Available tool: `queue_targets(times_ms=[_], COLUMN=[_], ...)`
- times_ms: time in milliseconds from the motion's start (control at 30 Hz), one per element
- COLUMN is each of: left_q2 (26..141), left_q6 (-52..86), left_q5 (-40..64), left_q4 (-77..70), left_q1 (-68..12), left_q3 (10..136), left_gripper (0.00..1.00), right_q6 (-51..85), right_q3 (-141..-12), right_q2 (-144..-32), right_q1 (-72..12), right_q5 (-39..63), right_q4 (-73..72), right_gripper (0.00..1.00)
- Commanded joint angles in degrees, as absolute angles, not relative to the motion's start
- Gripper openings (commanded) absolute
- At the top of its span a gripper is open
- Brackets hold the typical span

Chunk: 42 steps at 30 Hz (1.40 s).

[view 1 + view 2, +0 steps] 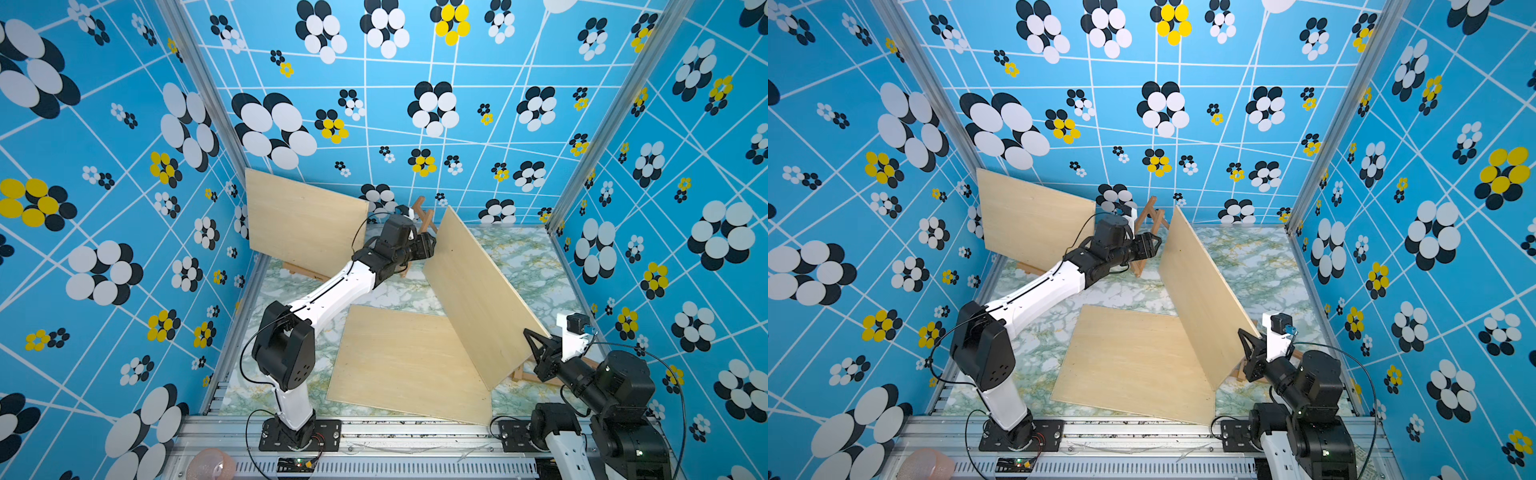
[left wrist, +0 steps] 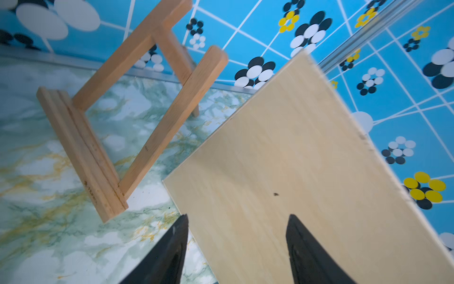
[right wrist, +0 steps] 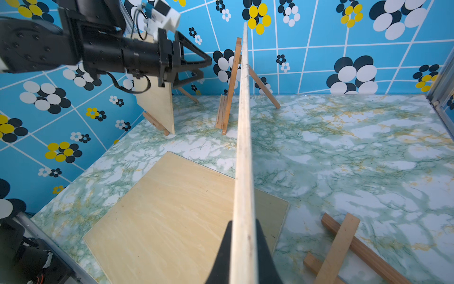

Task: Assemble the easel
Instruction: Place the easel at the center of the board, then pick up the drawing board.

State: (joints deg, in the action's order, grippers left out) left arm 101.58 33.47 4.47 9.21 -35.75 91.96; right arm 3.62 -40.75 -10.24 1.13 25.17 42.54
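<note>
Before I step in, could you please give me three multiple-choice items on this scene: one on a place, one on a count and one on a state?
1. Where is the flat-lying easel?
A. on the table by the right arm
B. propped against the back wall
C. against the left wall

2. How many plywood boards are in view?
A. two
B. three
C. four

3. The right tool is:
A. open above the table
B. shut on the raised board
C. out of view

Answers:
1 A, since its bars lie on the marble-patterned top beside that arm.
2 B, since there is the leaning board, the flat board and the raised board.
3 B, since the right wrist view shows its fingers pinching the board's thin edge.
</note>
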Motion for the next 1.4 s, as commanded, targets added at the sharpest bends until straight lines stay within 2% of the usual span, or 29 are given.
queue_targets(times_ms=[0, 167, 300, 500, 733, 1000, 1367], left_q2=[102.1, 112.3, 117.0, 117.3, 121.1, 119.3, 119.2], left_q6=[24.7, 16.3, 5.5, -9.0, -19.2, -29.4, -41.4], left_q5=[4.9, 6.7, 7.0, 13.0, 17.9, 25.4, 25.4], left_q4=[20.0, 34.8, 38.4, 38.0, 50.6, 57.2, 67.8], left_q1=[-36.4, -40.9, -43.9, -44.1, -44.0, -43.7, -43.8], left_q3=[100.3, 122.3, 130.7, 132.6, 143.1, 143.5, 145.7], left_gripper=[0.67, 0.69, 0.75, 0.75, 0.71, 0.7, 0.66], right_q6=[3.5, 3.3, 1.2, -1.3, -2.0, -5.8, -10.4], right_q3=[-42.3, -43.3, -45.1, -48.1, -50.0, -54.6, -55.7], right_q2=[-8.8, -8.9, -9.3, -10.3, -11.4, -13.8, -14.7], right_q1=[0.2, 0.2, 0.2, -0.3, -0.4, -0.7, -1.8], right_q5=[29.0, 29.0, 28.4, 28.1, 29.7, 31.9, 32.4], right_q4=[40.3, 40.7, 42.5, 44.8, 45.9, 50.7, 56.7], right_gripper=[0.0, 0.0, 0.0, 0.0, 0.0, 0.0, 0.0])
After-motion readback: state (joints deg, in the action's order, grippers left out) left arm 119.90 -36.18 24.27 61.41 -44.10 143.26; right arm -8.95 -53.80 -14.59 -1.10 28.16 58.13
